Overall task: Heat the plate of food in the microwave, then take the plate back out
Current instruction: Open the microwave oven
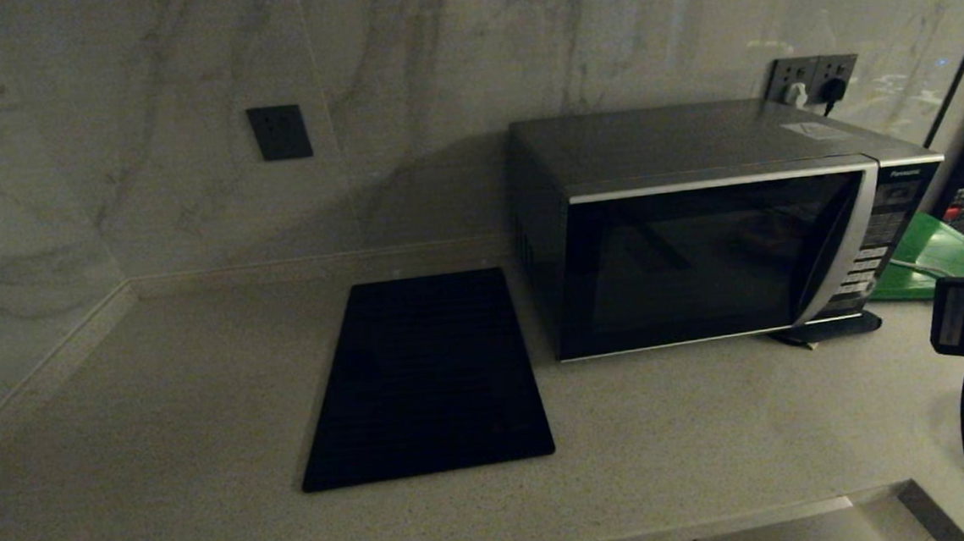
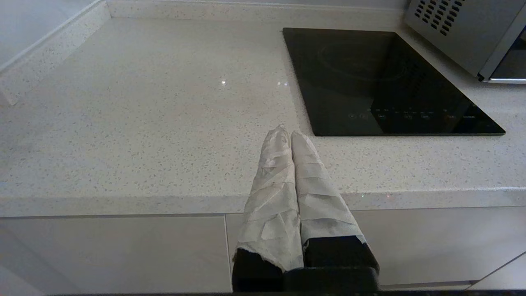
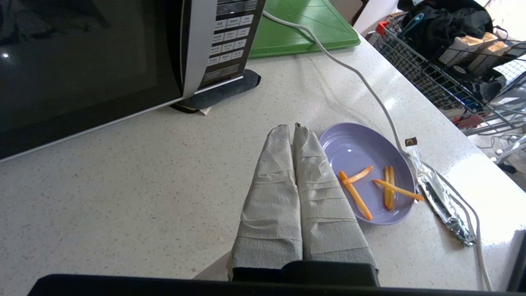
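Lilac plate of food (image 3: 365, 172) is still sitting on the counter (image 3: 123, 185) before the closed microwave (image 1: 701, 247), so we are only beginning: our right gripper (image 3: 294, 129), fingers pressed together and empty, is hovering just beside it.

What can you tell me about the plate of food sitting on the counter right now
The plate of food is a small round lilac plate with a raised rim, smooth and glossy like plastic. It holds a few thin orange sticks, some crossing. It sits flat on the speckled countertop, outside the closed microwave. A white cable runs along its far rim. The shut right gripper hovers beside it, apparently without touching.
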`<state>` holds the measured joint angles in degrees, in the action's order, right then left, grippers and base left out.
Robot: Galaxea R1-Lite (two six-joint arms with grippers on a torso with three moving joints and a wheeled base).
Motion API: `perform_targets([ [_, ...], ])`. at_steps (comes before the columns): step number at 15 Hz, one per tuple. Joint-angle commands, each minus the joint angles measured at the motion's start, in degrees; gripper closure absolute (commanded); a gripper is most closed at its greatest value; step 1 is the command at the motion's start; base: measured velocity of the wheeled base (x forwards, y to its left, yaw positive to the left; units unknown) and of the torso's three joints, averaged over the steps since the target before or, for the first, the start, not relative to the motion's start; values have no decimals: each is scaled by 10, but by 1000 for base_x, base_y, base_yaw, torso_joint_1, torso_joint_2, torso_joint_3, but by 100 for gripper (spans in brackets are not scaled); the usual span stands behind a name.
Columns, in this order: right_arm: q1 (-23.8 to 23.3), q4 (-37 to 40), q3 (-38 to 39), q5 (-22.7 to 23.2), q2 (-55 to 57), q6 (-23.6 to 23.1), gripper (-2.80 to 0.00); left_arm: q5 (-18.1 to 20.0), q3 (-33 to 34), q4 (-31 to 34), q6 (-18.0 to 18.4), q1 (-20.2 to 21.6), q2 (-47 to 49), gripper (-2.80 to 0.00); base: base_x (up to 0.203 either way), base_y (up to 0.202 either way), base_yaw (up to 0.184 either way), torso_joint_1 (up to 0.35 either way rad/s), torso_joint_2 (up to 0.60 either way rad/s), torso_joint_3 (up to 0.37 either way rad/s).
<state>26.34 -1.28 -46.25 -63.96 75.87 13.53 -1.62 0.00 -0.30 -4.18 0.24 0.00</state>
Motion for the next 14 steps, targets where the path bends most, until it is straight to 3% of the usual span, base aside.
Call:
perform_targets([
  [1, 0, 1, 4, -4, -6, 1, -280, 0, 0, 0, 0, 0, 1, 0, 0, 0, 0, 0, 0, 0],
  [10, -20, 53, -3, 9, 20, 3, -280, 0, 0, 0, 0, 0, 1, 0, 0, 0, 0, 0, 0, 0],
  [14, -22, -166, -2, -4, 116, 14, -280, 0, 0, 0, 0, 0, 1, 0, 0, 0, 0, 0, 0, 0],
])
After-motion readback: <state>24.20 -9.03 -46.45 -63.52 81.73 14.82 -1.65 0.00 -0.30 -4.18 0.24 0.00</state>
